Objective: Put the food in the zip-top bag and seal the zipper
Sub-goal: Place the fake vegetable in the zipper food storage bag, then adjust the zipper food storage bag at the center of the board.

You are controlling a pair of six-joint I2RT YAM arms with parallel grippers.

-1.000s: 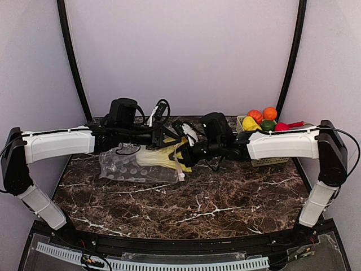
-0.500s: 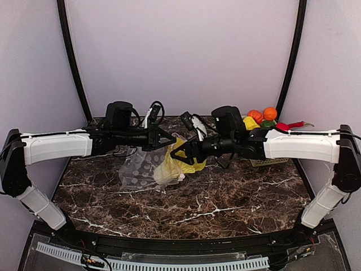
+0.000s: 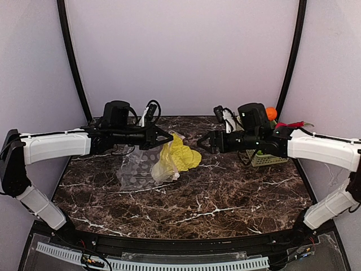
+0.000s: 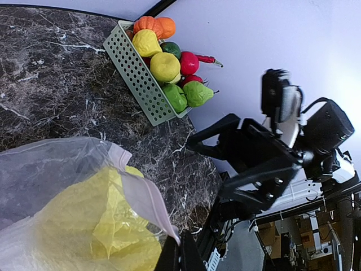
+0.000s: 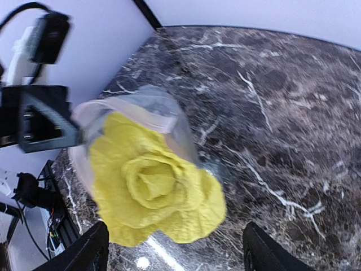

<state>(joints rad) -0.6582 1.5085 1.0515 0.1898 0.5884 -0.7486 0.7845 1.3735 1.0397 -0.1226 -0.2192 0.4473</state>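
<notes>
Left end effector: clenched on zipper, holding zip-top bag mouth up off desk so cabbage, partly inside, can settle deeper. Right end effector: released and empty, near cabbage, basket of remaining food behind it.

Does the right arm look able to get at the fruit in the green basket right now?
Probably yes. The right hand is open and empty, the basket stands close beside that arm, and the fruit lies piled in its uncovered top.

No readable text or labels anywhere
</notes>
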